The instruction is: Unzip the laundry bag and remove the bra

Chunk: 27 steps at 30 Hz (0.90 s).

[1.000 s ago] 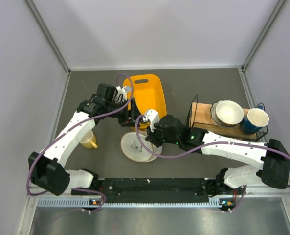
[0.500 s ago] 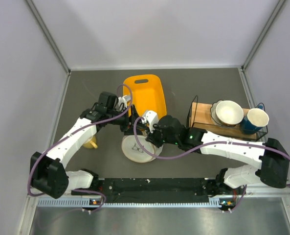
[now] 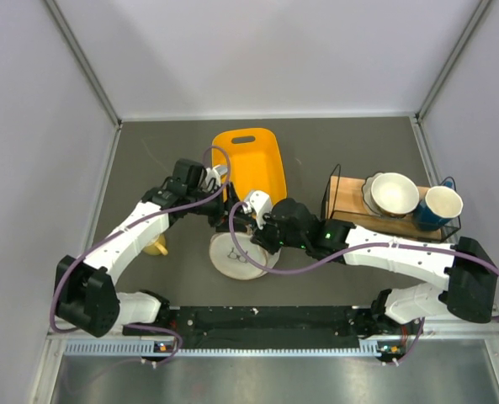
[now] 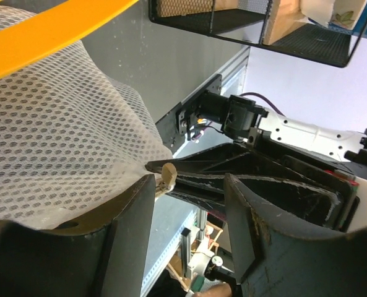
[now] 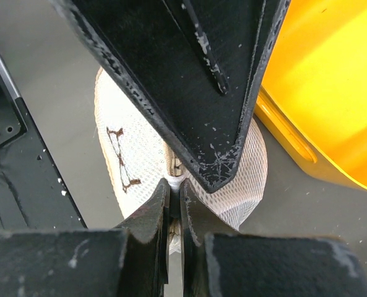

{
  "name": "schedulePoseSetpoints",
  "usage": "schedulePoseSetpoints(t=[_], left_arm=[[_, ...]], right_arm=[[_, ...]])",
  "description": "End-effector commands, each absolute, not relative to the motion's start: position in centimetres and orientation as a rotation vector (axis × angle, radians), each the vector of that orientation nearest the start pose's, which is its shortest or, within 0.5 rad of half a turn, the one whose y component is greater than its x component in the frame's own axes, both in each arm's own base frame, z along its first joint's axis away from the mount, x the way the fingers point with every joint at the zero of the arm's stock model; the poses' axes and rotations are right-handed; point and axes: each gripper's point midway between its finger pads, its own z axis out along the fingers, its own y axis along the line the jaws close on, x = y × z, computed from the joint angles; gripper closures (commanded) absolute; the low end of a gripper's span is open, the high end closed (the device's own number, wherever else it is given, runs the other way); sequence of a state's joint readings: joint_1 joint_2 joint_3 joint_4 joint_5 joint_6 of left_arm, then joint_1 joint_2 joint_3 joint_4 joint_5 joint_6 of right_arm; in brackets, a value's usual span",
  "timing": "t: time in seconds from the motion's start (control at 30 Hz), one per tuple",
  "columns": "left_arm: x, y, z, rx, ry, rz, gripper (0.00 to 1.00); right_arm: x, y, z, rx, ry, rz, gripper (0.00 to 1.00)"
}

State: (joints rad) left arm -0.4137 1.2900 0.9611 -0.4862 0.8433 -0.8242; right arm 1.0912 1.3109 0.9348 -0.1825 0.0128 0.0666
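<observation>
Right wrist: right gripper (image 5: 174, 185) clamped on a small fold at the edge of your laundry bag (image 5: 133, 148).
Soft, light mesh on the near side of the yellow tub (image 5: 332, 93) will likely drag; pin its rim with your left gripper (image 4: 188, 180), whose jaws stand apart.

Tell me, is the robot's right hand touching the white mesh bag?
Touching. The right wrist view shows the right hand with its fingers pinched shut on a small fold of the laundry bag at its edge.
</observation>
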Motion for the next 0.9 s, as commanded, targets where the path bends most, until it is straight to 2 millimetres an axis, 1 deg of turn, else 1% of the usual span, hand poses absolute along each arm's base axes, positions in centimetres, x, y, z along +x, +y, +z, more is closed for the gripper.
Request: schedulePoseSetpoints(t=[0.0, 0.07, 0.1, 0.17, 0.2, 0.27, 0.37, 0.43, 0.53, 0.63, 0.87], left_arm=[[20.9, -25.2, 19.3, -0.031, 2.640, -1.424, 0.46], [21.1, -24.9, 19.0, -0.039, 2.656, -1.379, 0.46], [21.1, -24.8, 19.1, -0.031, 2.656, -1.371, 0.49], [21.2, -24.8, 19.2, -0.026, 2.651, -1.372, 0.51], [21.1, -24.9, 19.3, -0.021, 2.651, -1.379, 0.54], [21.1, -24.9, 19.3, -0.019, 2.650, -1.379, 0.55], [21.0, -24.9, 19.4, -0.016, 2.651, -1.389, 0.59], [20.9, -25.0, 19.7, -0.012, 2.645, -1.411, 0.59], [20.6, -25.3, 20.7, 0.006, 2.623, -1.460, 0.58], [20.5, -25.4, 21.3, 0.015, 2.608, -1.474, 0.57], [20.2, -25.6, 22.2, 0.042, 2.584, -1.515, 0.57]], right_arm=[[18.4, 36.0, 19.4, -1.050, 1.838, 0.685, 1.00], [18.4, 36.0, 19.4, -1.050, 1.838, 0.683, 1.00], [18.4, 36.0, 19.3, -1.052, 1.840, 0.683, 1.00], [18.4, 36.1, 19.3, -1.052, 1.840, 0.683, 1.00], [18.4, 36.1, 19.3, -1.052, 1.840, 0.683, 1.00], [18.5, 36.1, 19.3, -1.049, 1.841, 0.679, 1.00], [18.6, 36.0, 19.3, -1.045, 1.842, 0.673, 1.00], [18.6, 36.0, 19.1, -1.049, 1.846, 0.667, 1.00], [18.7, 35.9, 18.5, -1.055, 1.859, 0.652, 1.00], [18.8, 35.8, 18.1, -1.058, 1.867, 0.637, 1.00], [19.1, 35.8, 17.8, -1.062, 1.868, 0.621, 1.00]])
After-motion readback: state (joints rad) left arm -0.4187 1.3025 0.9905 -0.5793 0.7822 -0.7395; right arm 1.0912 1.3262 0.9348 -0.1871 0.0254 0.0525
